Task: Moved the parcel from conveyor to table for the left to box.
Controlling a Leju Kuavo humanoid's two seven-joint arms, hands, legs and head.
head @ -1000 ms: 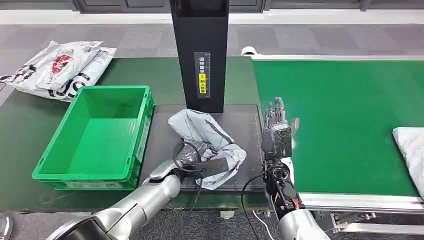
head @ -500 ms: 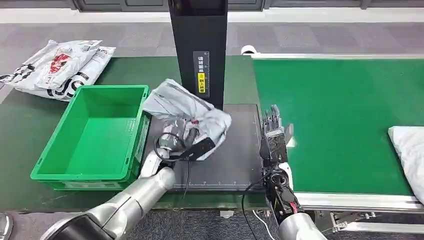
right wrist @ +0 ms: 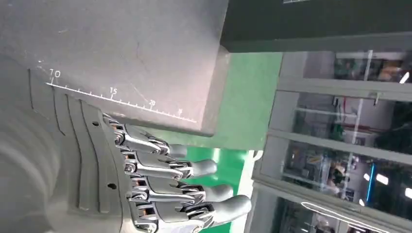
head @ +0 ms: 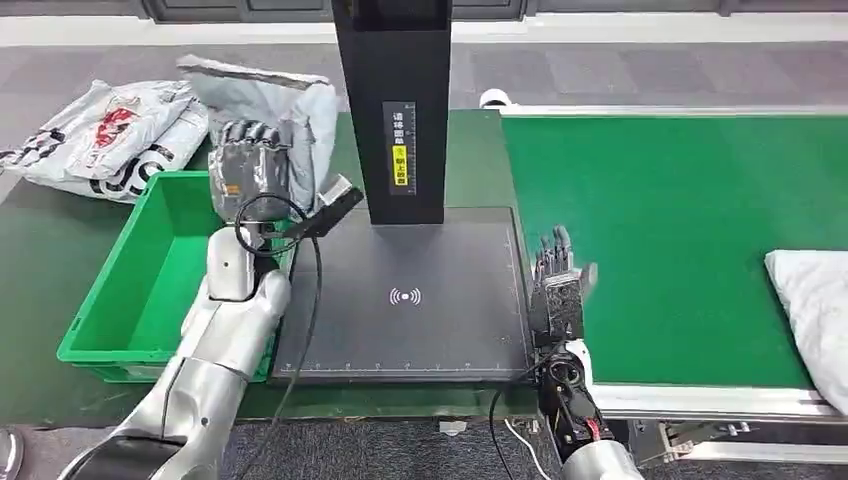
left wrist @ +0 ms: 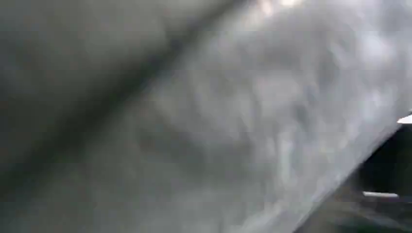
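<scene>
Several white printed plastic mailers (head: 105, 135) lay heaped at the far left of the dark green table (head: 40, 250), and just beside them sat the bright green plastic crate (head: 130, 300) that I took for the box. Over its far right corner my left hand (head: 248, 168) was clamped on the crumpled grey plastic parcel (head: 290, 105), which hung clear of the table with its top edge raised above the crate's rim; in the left wrist view the parcel (left wrist: 243, 121) was a grey blur pressed close to the lens. To the right, the flat dark grey scanning pad (head: 405, 300) lay bare in front of the tall black scanner post (head: 395, 100). At the pad's right edge my right hand (head: 560, 285) hovered with fingers spread and straight, holding nothing; the right wrist view showed those fingers (right wrist: 194, 167) just above the ruled edge of the pad. Beyond it ran the green conveyor belt (head: 680, 220), with another white soft parcel (head: 815, 305) at its far right. I judged the boxing step to be in hand: next I would need to carry the grey parcel a little leftward over the crate's middle, lower it, and let go.
</scene>
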